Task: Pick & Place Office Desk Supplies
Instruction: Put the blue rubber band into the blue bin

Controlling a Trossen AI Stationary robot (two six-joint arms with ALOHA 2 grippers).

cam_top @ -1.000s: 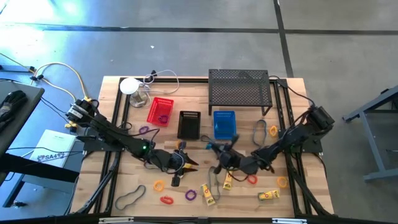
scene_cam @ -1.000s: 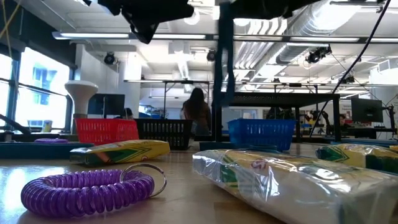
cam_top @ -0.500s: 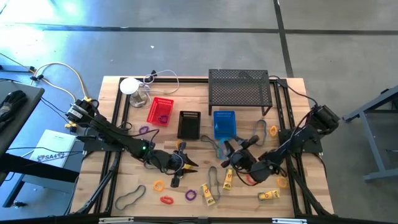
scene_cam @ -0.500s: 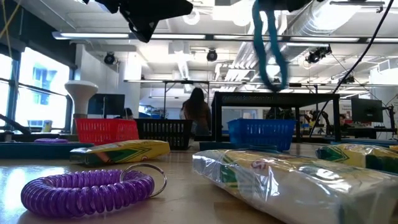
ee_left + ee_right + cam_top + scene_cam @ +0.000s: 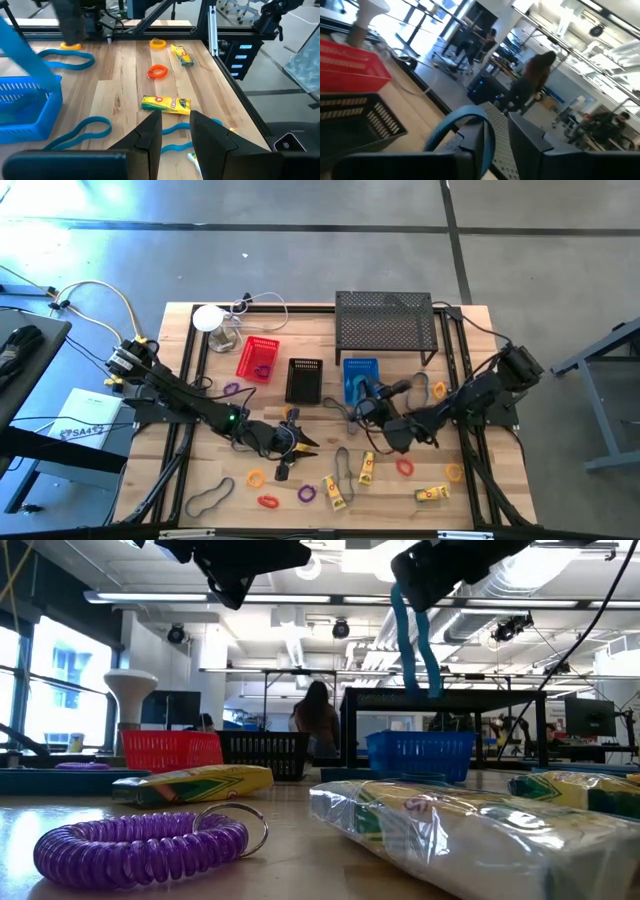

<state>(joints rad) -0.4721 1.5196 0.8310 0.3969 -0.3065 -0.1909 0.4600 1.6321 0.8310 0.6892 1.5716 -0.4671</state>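
Right gripper has swung toward 12 o'clock, over the blue bin, pinching 1 limp band; grab floppy loops mid-strand. Left gripper sits part-spread, empty.

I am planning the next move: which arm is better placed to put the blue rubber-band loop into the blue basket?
The right: its tool holds the blue loop hanging just above the blue basket. The left tool waits farther off, near the black basket.

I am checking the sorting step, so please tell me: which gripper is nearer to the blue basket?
The right gripper: it hangs at the blue basket's front edge, holding a blue rubber loop. The left gripper sits farther off, toward the table's front, below the black basket.
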